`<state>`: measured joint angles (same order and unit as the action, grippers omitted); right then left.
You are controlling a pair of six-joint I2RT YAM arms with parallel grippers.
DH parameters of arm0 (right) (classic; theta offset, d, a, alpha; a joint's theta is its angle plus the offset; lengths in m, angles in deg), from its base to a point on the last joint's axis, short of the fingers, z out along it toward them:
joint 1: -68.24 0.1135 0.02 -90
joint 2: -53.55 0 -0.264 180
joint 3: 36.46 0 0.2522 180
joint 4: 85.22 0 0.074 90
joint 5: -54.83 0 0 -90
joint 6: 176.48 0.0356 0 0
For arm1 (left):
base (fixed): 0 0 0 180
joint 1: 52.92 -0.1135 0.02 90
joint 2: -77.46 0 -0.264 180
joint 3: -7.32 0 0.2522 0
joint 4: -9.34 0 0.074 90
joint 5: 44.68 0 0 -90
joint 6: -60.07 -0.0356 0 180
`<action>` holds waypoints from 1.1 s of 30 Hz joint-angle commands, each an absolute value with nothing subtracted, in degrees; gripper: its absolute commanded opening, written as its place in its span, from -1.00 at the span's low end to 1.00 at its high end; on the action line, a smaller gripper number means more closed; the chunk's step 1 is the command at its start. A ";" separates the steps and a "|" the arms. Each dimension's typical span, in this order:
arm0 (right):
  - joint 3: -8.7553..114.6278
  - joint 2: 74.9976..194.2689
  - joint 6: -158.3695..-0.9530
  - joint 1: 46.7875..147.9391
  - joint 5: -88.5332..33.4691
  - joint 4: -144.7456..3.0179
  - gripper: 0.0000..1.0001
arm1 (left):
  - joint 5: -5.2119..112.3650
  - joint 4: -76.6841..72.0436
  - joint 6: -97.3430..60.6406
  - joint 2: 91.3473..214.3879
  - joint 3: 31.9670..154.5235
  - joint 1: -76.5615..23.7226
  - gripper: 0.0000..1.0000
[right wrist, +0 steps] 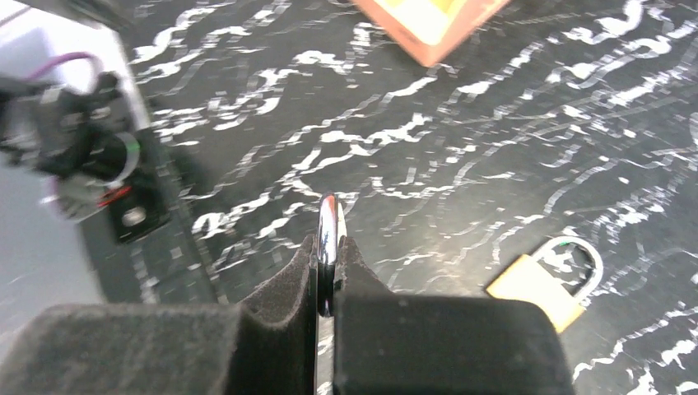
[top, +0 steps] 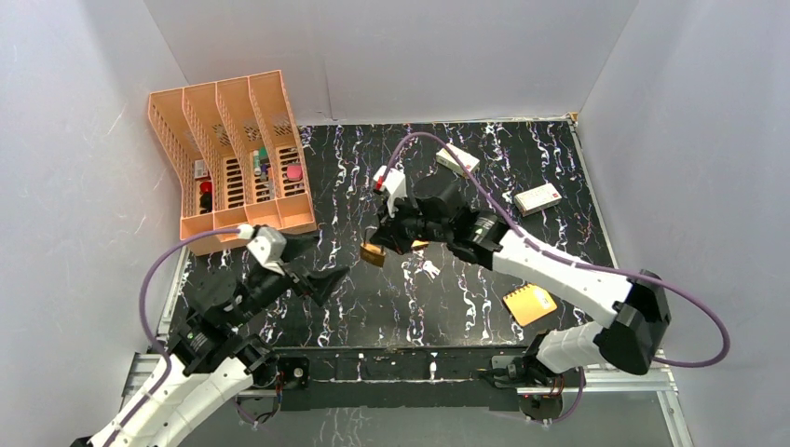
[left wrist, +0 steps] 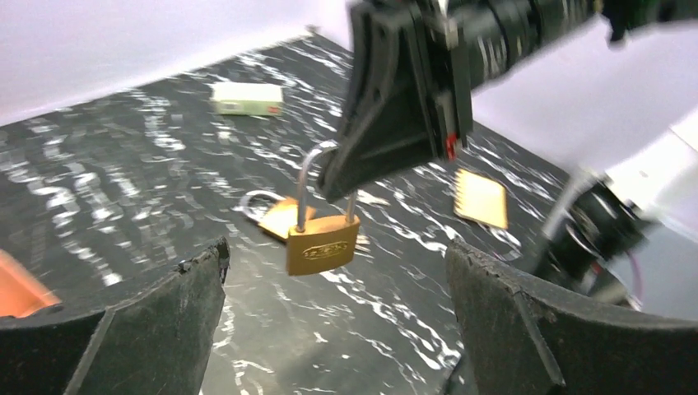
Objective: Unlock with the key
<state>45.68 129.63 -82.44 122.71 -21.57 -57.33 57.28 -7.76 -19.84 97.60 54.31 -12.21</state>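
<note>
While the right gripper (right wrist: 328,265) clamps the shackle of a padlock (left wrist: 323,244) and the left gripper (top: 317,264) gapes empty, the key (top: 429,270) lies just right of it. Light, stiff and probably slippery, the key looks best pinched by its ring.

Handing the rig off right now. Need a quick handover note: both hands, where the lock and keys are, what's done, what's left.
Right hand: shut on the shackle of a brass padlock, which hangs above the table.
Left hand: open, empty, pointed at the hanging padlock.
Keys: lying on the table on the near side of the right hand, in neither hand.
Second padlock: lying flat on the table, close by.
Done: padlock lifted and held up.
Left: pick up the keys, put one in the padlock, turn it, free the shackle.
</note>
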 commanded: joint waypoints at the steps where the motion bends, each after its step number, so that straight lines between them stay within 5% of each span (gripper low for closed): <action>1: 41.94 132.42 -84.80 123.64 -37.87 -76.93 -1.00 | 36.19 -14.11 -18.67 92.49 54.80 -12.31 0.97; 14: 41.64 150.22 -92.68 127.36 -54.42 -95.28 -1.00 | 23.92 -19.40 -15.41 89.37 56.56 -12.32 0.97; 33: 42.24 155.23 -84.24 124.90 -53.60 -87.93 -1.00 | 25.27 -20.16 -14.04 88.92 56.30 -12.32 0.97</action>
<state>41.35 157.86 -86.88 125.93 -51.75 -86.27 25.83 -20.41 -14.49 88.86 54.57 -12.23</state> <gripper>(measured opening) 0.080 0.983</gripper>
